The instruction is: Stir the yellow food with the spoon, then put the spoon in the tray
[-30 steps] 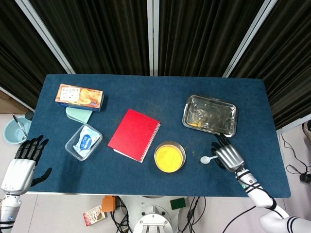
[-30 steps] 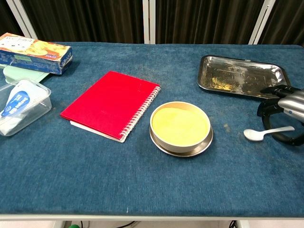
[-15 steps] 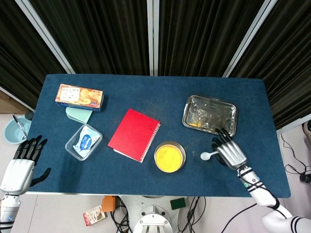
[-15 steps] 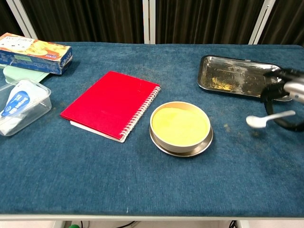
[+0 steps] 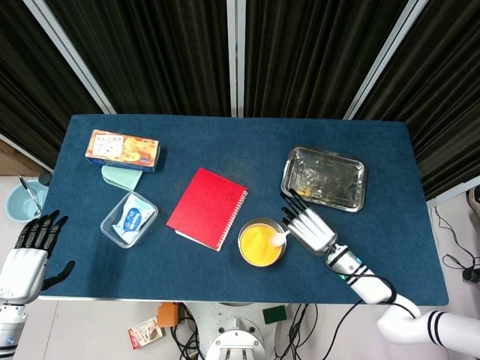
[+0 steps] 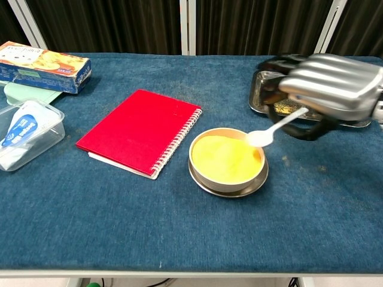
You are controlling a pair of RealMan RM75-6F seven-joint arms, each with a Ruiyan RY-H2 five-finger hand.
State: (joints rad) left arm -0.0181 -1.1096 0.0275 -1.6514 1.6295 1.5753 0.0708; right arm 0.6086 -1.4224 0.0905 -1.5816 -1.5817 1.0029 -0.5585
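I am holding the white spoon (image 6: 277,126) in my right hand (image 6: 330,88), and its handle is going in under my fingers (image 6: 311,76). The round end of the spoon is hanging over the right side of the yellow food (image 6: 226,157) in the round metal bowl (image 6: 200,174). I cannot tell if the spoon is touching the food. The bowl is sitting on the blue bench (image 6: 179,227), just beside the red notebook (image 6: 139,130). The shiny metal tray (image 5: 324,178) is lying behind my right hand, near the far right part of the bench, with some yellow bits in it.

My left hand (image 5: 28,253) is hanging off the left edge of the bench, holding nothing, with its dark fingers spread apart. It is showing only in the head view.

On the left side of the bench a clear box (image 6: 24,134) with a blue and white packet in it is sitting near a pale green thing (image 6: 27,92) and a long snack box (image 6: 43,64)
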